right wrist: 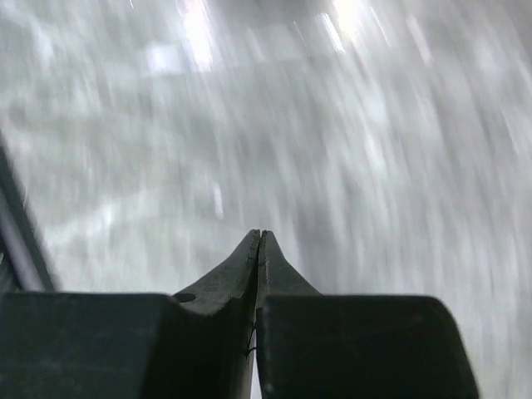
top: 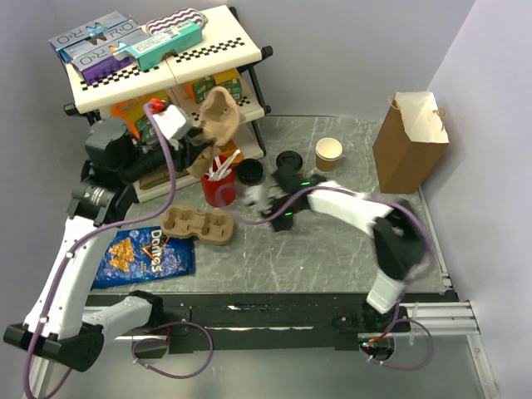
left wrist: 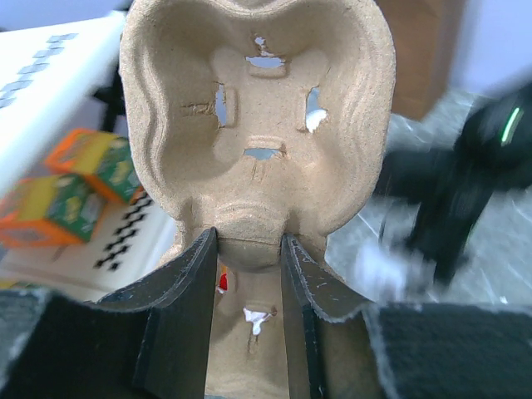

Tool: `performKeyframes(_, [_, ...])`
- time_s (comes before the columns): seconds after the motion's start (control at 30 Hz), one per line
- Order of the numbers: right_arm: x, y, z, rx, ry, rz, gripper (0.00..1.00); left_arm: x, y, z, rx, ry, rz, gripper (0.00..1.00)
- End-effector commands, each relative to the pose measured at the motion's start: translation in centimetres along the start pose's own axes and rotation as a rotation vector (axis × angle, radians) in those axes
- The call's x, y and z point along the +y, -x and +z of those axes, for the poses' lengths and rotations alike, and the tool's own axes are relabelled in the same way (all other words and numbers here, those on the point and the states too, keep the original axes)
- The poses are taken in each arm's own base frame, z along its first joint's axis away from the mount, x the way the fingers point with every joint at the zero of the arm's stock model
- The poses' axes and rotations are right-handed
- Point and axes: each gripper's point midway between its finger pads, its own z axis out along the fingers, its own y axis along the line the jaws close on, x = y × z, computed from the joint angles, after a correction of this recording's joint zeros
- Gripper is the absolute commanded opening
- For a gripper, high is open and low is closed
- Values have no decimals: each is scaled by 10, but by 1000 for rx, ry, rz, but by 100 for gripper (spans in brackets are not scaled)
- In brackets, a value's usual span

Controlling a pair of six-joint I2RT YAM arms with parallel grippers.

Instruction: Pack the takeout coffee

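Note:
My left gripper [top: 189, 131] is raised in front of the shelf and shut on a tan pulp cup carrier [top: 218, 116]. In the left wrist view its fingers [left wrist: 208, 258] clamp the middle ridge of the carrier [left wrist: 258, 100]. The takeout coffee [top: 288, 160] shows from above as a round black lid, and a second black lid [top: 249, 172] sits to its left. My right gripper [top: 256, 198] is blurred, low over the table just right of the red cup. Its jaws [right wrist: 259, 234] are pressed together with nothing between them, over blurred grey table.
A second pulp carrier [top: 198, 224] lies on the table. Behind it stands a red cup of white sticks [top: 218, 189]. A lidless tan cup [top: 329, 153] and a brown paper bag [top: 410, 141] are at the back right. A chips bag [top: 141, 253] lies left, and the snack shelf [top: 158, 66] stands at the back left.

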Motion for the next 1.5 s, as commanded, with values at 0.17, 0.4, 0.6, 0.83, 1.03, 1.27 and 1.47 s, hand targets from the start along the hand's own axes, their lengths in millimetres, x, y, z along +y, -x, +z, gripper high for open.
performKeyframes(0.17, [-51,13,-220,-389,-645,207,43,-62,-23,39,69,-291,147,1])
performKeyframes(0.4, [-118,9,-345,-572,-955,506,41,-102,-59,62,182,-467,263,1])
performKeyframes(0.6, [-154,-28,-399,-523,-1169,552,57,-112,-71,65,188,-492,284,1])
performKeyframes(0.83, [-179,-75,-423,-379,-1286,586,65,-120,-85,62,205,-508,265,1])
performKeyframes(1.03, [-201,-111,-431,-279,-1320,641,66,-122,-88,59,200,-498,254,1])
performKeyframes(1.27, [-217,-138,-429,-218,-1321,701,65,-122,-88,59,193,-500,256,1])
performKeyframes(1.47, [-210,-151,-413,-196,-1298,732,65,-122,-90,60,198,-499,256,1])
